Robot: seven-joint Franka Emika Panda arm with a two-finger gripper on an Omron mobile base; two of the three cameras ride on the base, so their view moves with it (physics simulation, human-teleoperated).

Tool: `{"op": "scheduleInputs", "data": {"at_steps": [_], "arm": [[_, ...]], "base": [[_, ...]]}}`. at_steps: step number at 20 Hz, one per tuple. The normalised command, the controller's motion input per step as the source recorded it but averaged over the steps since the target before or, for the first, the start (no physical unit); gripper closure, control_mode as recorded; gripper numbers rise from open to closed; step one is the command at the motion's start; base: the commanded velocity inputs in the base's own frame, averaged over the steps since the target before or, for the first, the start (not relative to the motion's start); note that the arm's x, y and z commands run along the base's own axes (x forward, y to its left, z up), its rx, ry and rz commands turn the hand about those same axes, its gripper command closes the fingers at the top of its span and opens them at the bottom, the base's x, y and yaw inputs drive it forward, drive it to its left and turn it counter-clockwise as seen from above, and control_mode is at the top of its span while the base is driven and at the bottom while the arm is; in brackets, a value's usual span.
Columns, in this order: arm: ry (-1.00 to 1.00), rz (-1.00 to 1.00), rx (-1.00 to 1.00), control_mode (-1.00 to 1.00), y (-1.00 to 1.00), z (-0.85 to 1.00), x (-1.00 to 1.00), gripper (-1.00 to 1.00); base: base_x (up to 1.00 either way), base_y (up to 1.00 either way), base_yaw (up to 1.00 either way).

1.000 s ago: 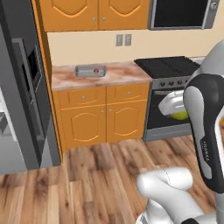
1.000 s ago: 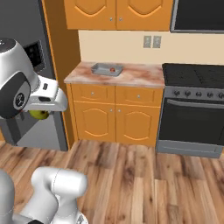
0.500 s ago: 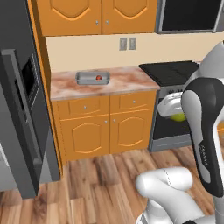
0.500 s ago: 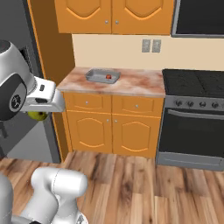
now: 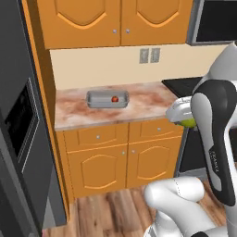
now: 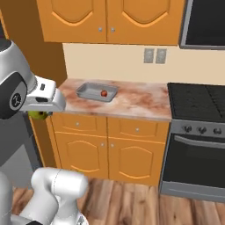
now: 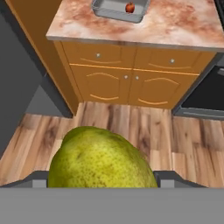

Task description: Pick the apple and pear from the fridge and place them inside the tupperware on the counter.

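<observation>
Pear (image 7: 101,159) clamped in tool (image 7: 101,180), fingertips visible either side of fruit; apple (image 5: 115,98) sits in tupperware (image 5: 95,102) on counter (image 5: 148,104).

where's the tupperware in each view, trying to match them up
Left base view: tupperware sits mid-left on the counter.
Right base view: tupperware at the counter's left end.
Hand view: tupperware at the top edge, centre.
Shared landmark: the apple inside it, towards its right end.
</observation>
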Motion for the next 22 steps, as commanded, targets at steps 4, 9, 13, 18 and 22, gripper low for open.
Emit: {"op": "scheduleInputs", "data": {"at_steps": [4, 9, 13, 18, 22], "arm": [[0.00, 0.00, 0.00, 1.00, 0.00, 0.00, 0.00, 1.00], [0.00, 0.00, 0.00, 1.00, 0.00, 0.00, 0.00, 1.00], [0.00, 0.00, 0.00, 1.00, 0.00, 0.00, 0.00, 1.00], [0.00, 0.00, 0.00, 1.00, 0.00, 0.00, 0.00, 1.00], [0.01, 0.00, -0.02, -1.00, 0.00, -0.40, 0.15, 1.00]], "base": [[1.00, 0.00, 0.04], [0.95, 0.00, 0.04], [0.80, 0.00, 0.04], [0.55, 0.00, 0.03], [0.21, 0.00, 0.01]]}}
